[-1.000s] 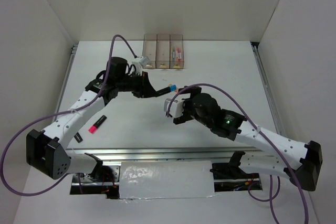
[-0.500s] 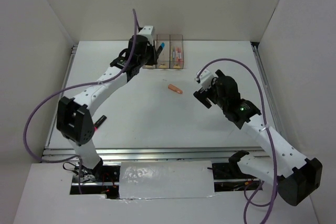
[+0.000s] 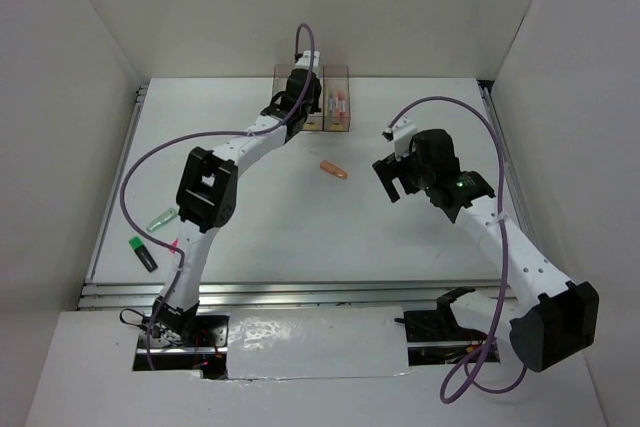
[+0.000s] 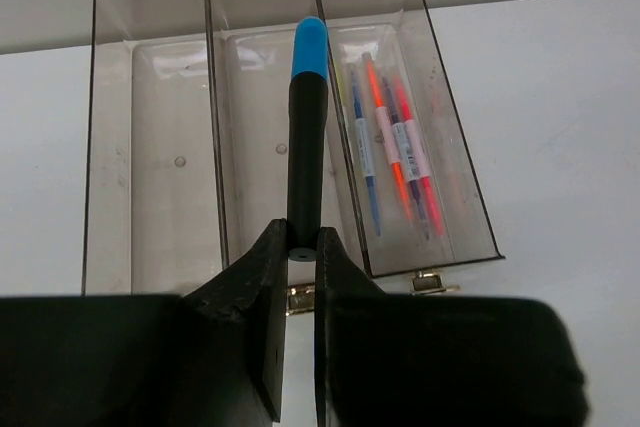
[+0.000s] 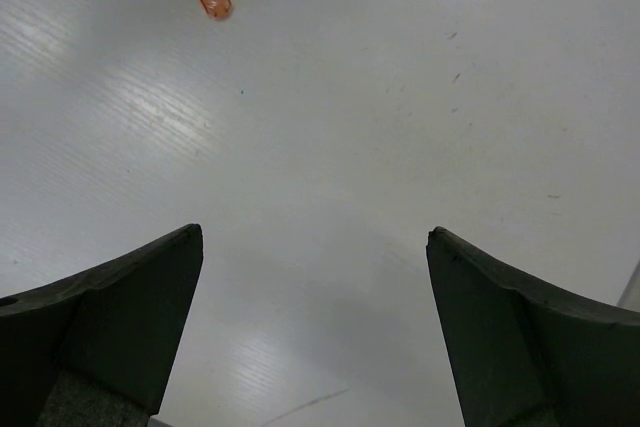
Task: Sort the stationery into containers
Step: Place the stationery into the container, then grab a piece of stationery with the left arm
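Okay, left gripper [image 4: 300, 252] is clamped on the black blue-tipped marker [image 4: 306, 147], above the middle of three joined translucent grey-brown bins [image 4: 210, 7] at the table [image 3: 260, 237] far edge. Align it lengthwise, clear of the divider, lower, release. Right gripper [image 5: 312, 237] is wide open, empty; orange-salmon pen [image 3: 334, 169] lies mid-table.

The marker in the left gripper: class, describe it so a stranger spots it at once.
Look to the three joined bins at the far edge of the table. Over the middle one, the left gripper pinches the marker. Unlike the thin pens in the right bin, it is thick, black, blue-capped.
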Robot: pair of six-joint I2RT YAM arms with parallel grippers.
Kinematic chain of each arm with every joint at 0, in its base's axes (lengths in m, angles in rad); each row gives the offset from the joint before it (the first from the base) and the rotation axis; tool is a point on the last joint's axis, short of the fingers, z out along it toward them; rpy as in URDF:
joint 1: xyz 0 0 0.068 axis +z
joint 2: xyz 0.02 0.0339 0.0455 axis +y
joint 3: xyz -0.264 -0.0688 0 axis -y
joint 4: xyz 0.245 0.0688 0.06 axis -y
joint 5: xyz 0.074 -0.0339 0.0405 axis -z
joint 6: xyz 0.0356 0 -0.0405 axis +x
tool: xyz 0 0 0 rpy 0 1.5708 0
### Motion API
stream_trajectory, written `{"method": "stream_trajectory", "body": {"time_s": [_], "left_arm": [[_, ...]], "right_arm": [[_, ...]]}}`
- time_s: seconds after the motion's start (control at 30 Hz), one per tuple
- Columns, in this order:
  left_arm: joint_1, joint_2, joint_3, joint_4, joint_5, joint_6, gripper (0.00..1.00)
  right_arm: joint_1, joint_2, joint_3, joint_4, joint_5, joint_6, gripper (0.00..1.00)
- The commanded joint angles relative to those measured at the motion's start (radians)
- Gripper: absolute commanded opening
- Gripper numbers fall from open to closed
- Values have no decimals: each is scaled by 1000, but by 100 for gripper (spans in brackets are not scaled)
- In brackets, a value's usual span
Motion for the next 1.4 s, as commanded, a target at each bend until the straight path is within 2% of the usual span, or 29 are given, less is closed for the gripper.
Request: {"method": "stream_trajectory", "body": {"time_s": [0.0, 0.03, 0.17, 0.27, 0.3, 0.37, 0.47, 0.5, 0.6, 0.7, 0.8, 0.9, 0.97, 1.0, 1.03, 1.07, 1.1, 1.13, 1.2, 1.27, 1.37], "left_arm": [[15, 44, 116, 92, -35, 21, 9], [16, 63, 122, 97, -33, 18, 14], [21, 108, 159, 115, -42, 22, 18], [26, 128, 179, 109, -38, 12, 26], [27, 131, 180, 112, -33, 13, 34], [27, 130, 180, 118, -39, 21, 40], [30, 117, 184, 126, -44, 39, 62], [32, 110, 187, 123, -48, 41, 75], [42, 44, 214, 95, -36, 60, 84], [58, -103, 217, 2, 22, 164, 85], [98, -327, 115, -184, 132, 231, 86], [211, -656, -92, -377, 399, 353, 92], [355, -816, -308, -493, 512, 418, 91], [390, -858, -309, -541, 546, 442, 89], [439, -893, -382, -592, 582, 465, 85], [482, -924, -411, -689, 644, 511, 78], [595, -971, -444, -737, 689, 545, 75], [646, -988, -494, -788, 733, 585, 70], [755, -1033, -571, -925, 812, 721, 66], [792, -1047, -615, -1030, 824, 838, 62], [802, -1056, -709, -1110, 792, 918, 60]], "right_arm": [[-18, 14, 41, -13, -54, 39, 98], [-18, 15, 40, -11, -59, 41, 98], [-25, 28, 49, -13, -65, 48, 98], [-30, 34, 58, -17, -68, 53, 98], [-32, 37, 63, -19, -71, 55, 98], [-33, 41, 67, -25, -71, 56, 98], [-35, 43, 81, -28, -69, 62, 99], [-32, 41, 92, -31, -69, 65, 99], [-27, 44, 124, -48, -73, 68, 99], [-22, 37, 152, -63, -82, 84, 99], [-7, 18, 153, -77, -109, 101, 99], [19, 14, 132, -85, -138, 108, 99], [43, 34, 124, -96, -166, 120, 98], [51, 44, 126, -97, -172, 124, 97], [60, 55, 126, -99, -178, 127, 97], [85, 67, 130, -102, -187, 130, 96], [94, 95, 136, -112, -188, 130, 95], [117, 110, 143, -116, -188, 130, 94], [140, 153, 164, -132, -186, 124, 93], [165, 175, 178, -139, -183, 122, 91], [194, 205, 186, -137, -174, 131, 90]]}}
